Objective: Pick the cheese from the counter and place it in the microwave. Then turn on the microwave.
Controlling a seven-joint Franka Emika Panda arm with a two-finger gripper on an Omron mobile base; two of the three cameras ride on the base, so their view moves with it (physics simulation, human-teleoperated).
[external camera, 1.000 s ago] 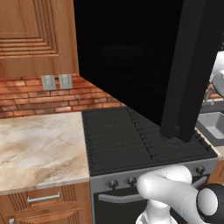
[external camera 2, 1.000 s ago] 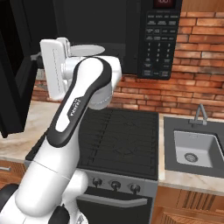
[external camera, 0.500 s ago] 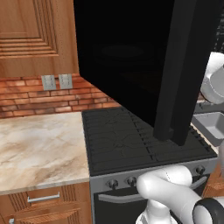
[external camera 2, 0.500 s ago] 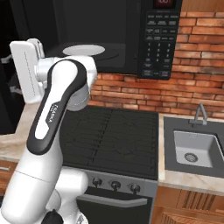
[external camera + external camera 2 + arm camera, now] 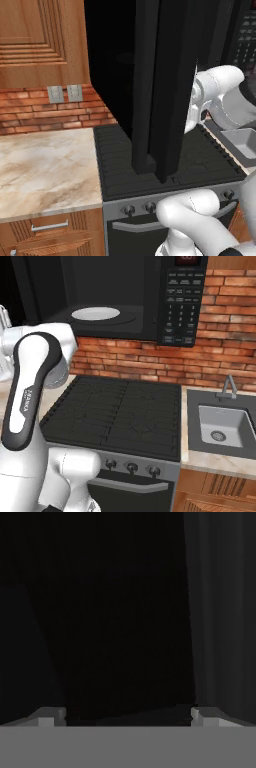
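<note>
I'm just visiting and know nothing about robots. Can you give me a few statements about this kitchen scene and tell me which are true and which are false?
1. The microwave door stands open. True.
2. A round white plate lies inside the microwave. True.
3. A pot sits on the stovetop. False: its black burners are bare.
4. The sink is to the left of the stovetop in the right base view. False: it is to the right.
5. The wall behind the stovetop is red brick. True.
6. The counter is plain black. False: it is a beige, veined marble look.
</note>
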